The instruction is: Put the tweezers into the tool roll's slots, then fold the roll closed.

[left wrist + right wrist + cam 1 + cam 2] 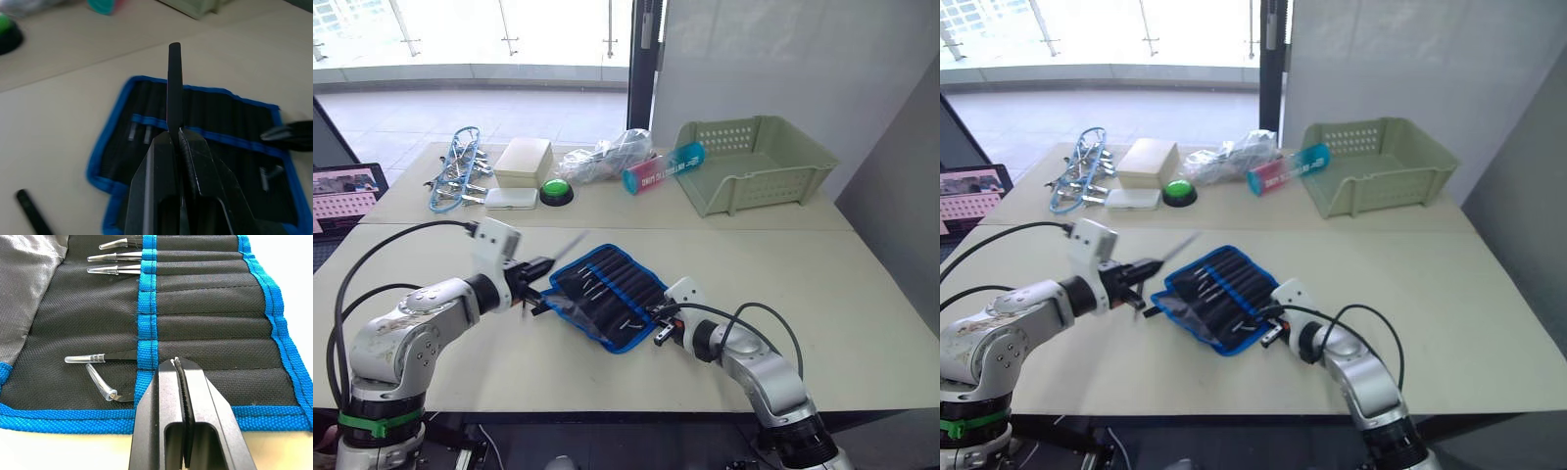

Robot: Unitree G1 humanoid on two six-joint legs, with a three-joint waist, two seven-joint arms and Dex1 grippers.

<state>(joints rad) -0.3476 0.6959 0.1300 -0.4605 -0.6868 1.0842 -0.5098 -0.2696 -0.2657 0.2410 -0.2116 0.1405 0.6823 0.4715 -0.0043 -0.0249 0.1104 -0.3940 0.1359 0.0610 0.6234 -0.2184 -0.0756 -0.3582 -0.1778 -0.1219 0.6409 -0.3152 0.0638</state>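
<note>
**Most tweezers pocketed, one in the jaws, roll lying open**

The tool roll [605, 294] lies unfolded at the lower middle of the left eye view, on the near part of the pale surface [862, 323]. In the right wrist view, five capped tips poke out over the blue band: three together [115, 257] near the top of that frame and two more [98, 374] lower down, so several of the slots [210, 323] are filled while the ones between look empty.

The left gripper [536, 266] hovers just beside the roll's left edge, jaws clamped on a slim black tweezer [174, 83] that points up and toward the roll. This one is my guess for the next slot. A dark, slim thing [30, 214] lies on the surface in the lower left of the left wrist view; I can't tell what it is.

The right gripper [176, 363] rests at the roll's lower right edge, jaws together and, as far as I can see, holding nothing.

Folding has not begun; I'd say the loading is near its end.
</note>
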